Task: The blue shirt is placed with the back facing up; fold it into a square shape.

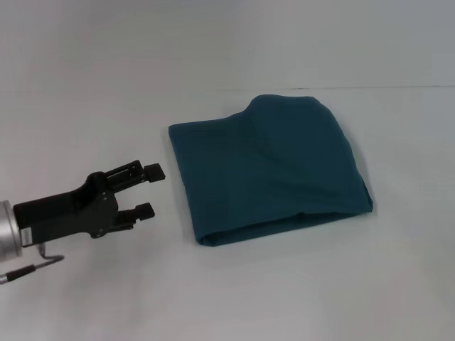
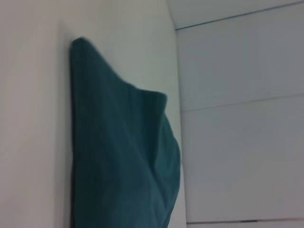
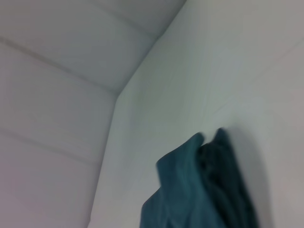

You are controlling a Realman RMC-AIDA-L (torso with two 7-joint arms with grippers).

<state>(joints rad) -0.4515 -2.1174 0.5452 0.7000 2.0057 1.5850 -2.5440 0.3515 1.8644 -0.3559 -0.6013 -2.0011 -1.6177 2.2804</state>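
Observation:
The blue shirt lies on the white table folded into a rough square, plain teal side up, with a rounded flap on its far right corner. My left gripper hovers open and empty to the left of the shirt, a short gap from its left edge. The left wrist view shows the folded shirt from the side. Part of the shirt fills the lower part of the right wrist view. My right gripper is out of view.
White table surface surrounds the shirt on all sides, with a pale wall behind its far edge. A thin wire loop hangs under my left arm.

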